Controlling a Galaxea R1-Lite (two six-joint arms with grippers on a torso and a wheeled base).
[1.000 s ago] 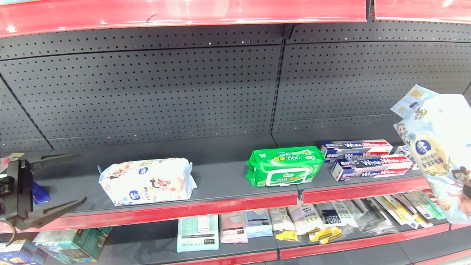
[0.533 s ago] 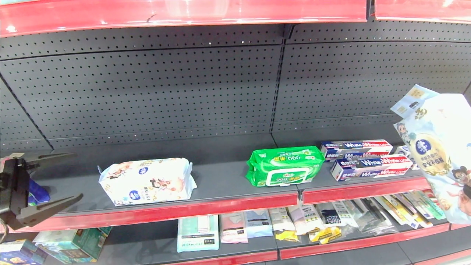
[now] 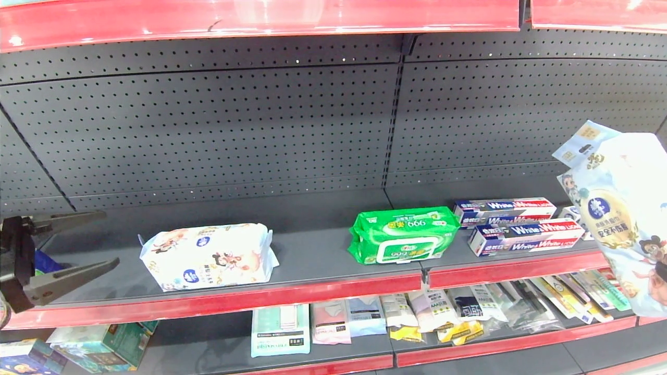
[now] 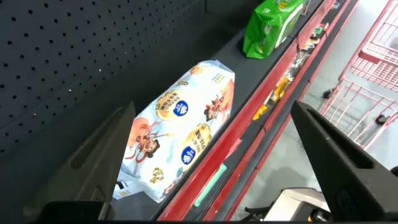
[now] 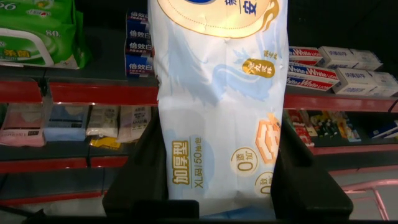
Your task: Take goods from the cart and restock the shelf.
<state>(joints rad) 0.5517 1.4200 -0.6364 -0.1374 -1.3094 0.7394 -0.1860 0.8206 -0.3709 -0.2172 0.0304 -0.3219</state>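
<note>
The shelf (image 3: 312, 250) is viewed slightly downward from the head camera at middle range. The left wrist view is taken close above the shelf board, along it over the white pack (image 4: 180, 124) toward the green pack (image 4: 270, 28); both are shared with the head view. The right wrist view is directed at the shelf front from just behind the held bag (image 5: 217, 93); the toothpaste boxes (image 5: 336, 59) are shared likewise.

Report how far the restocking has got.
Done: a white cartoon-printed soft pack, a green wipes pack and white-and-blue toothpaste boxes lie on the grey shelf. In hand: the right gripper is shut on a large white-and-blue printed bag, held in front of the shelf. Left: placing that bag; the left gripper is open and empty.
</note>
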